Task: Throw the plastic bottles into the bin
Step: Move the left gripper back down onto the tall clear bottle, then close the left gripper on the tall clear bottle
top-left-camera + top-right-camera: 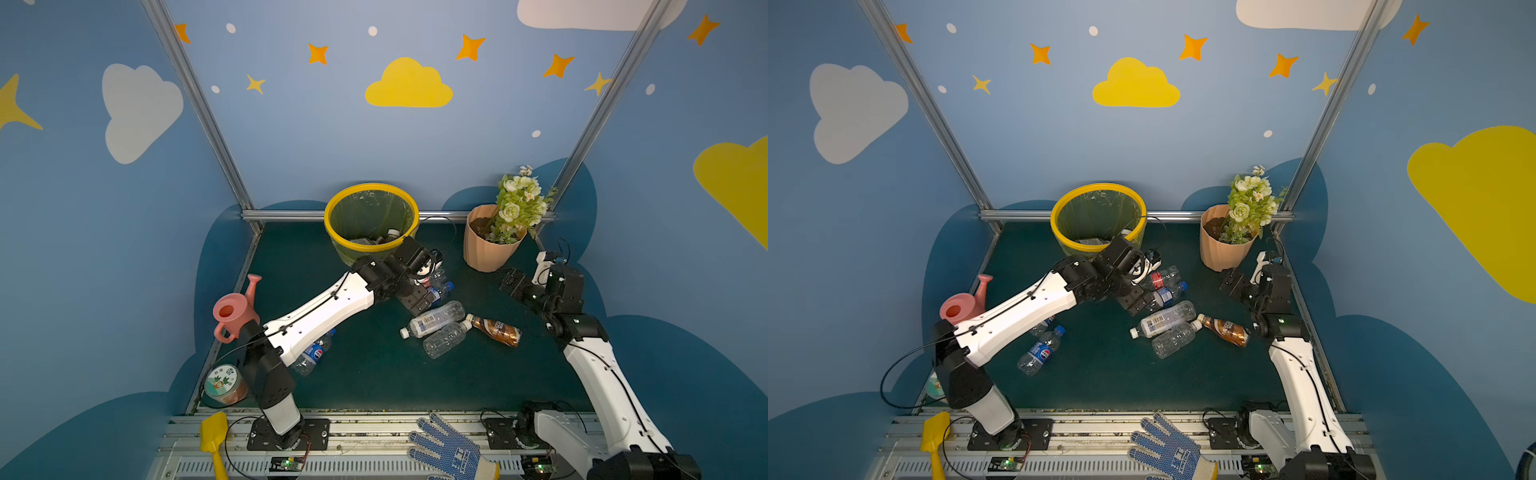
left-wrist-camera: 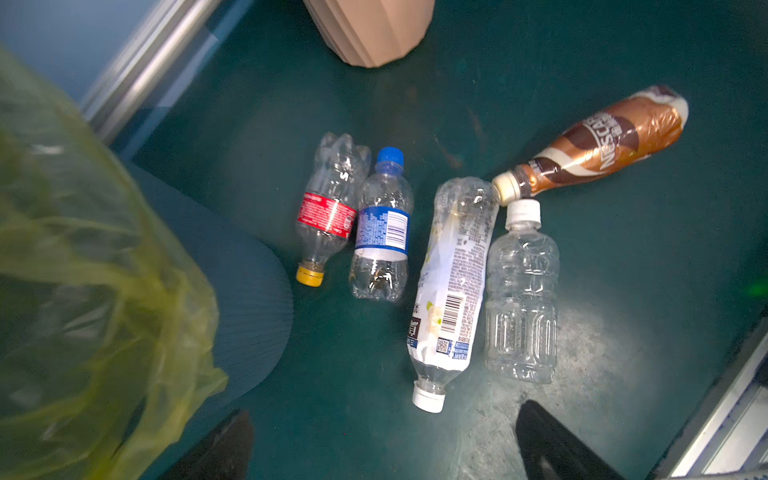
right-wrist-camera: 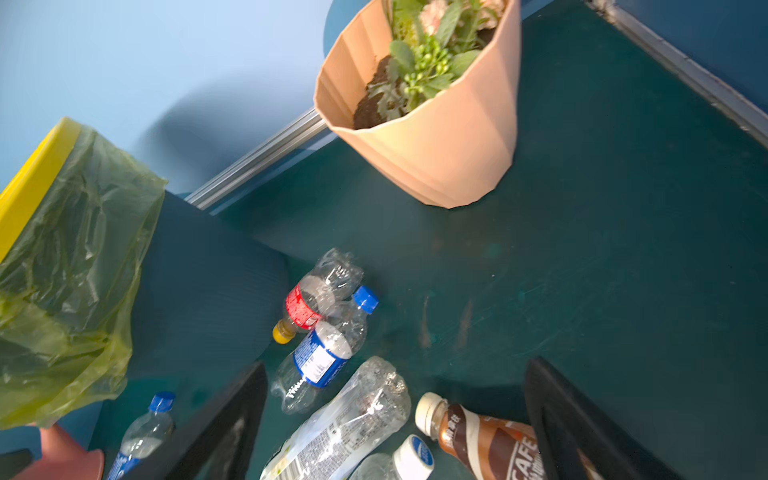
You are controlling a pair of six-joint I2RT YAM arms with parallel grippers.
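Left gripper [image 2: 386,413] and right gripper [image 3: 397,368] both empty, jaws apart. Left hovers near bin [image 1: 332,224]. Centre on white-label bottle [image 2: 455,270], close across its middle, avoid touching clear bottle [image 2: 521,291].

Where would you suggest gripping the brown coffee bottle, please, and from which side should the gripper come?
Grip the brown coffee bottle across its labelled mid-body, coming down from above with the jaws straddling its width. It lies flat on the mat, with bare mat along both long sides, whereas its cap end is crowded against the unlabelled clear bottle. The open right gripper looks nearest.
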